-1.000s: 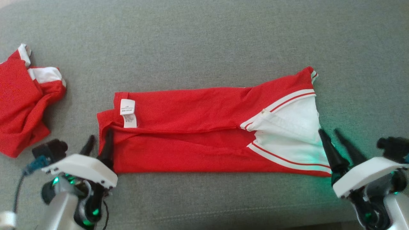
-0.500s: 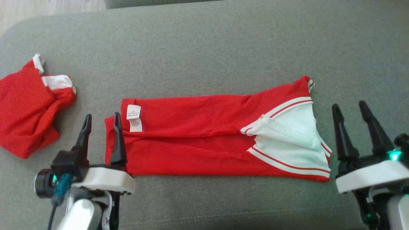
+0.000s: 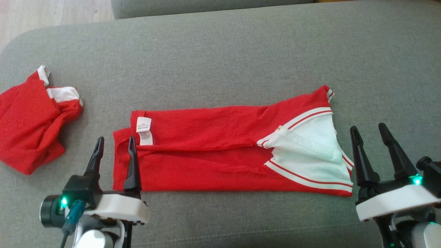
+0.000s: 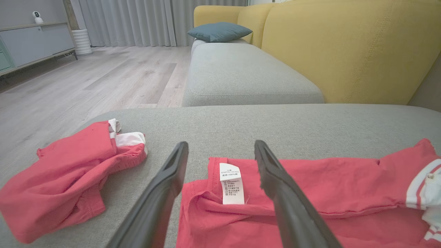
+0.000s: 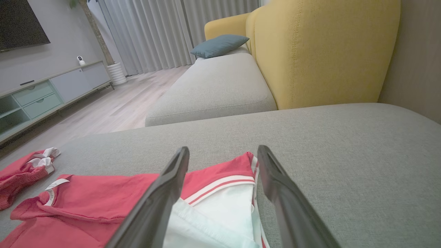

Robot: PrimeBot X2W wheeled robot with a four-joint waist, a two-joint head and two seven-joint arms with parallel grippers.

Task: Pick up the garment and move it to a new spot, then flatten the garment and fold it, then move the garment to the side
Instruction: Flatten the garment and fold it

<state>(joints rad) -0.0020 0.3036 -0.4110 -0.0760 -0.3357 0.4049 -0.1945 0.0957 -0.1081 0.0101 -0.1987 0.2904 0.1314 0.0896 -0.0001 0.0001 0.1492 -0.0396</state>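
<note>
- Head view: grey cushion (image 3: 220,51) is being looked down on from above, mid range.
- Left wrist view: being aimed low and close over the label end of the garment (image 4: 310,179), toward yellow sofa back (image 4: 344,51).
- Right wrist view: being aimed likewise, over its white end.
- All three: the garment is being shared.

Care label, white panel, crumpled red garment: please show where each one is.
care label (image 3: 143,124): head view, its upper white tag
white panel (image 3: 310,155): head view, its middle
crumpled red garment (image 3: 29,127): head view, its red middle
</note>
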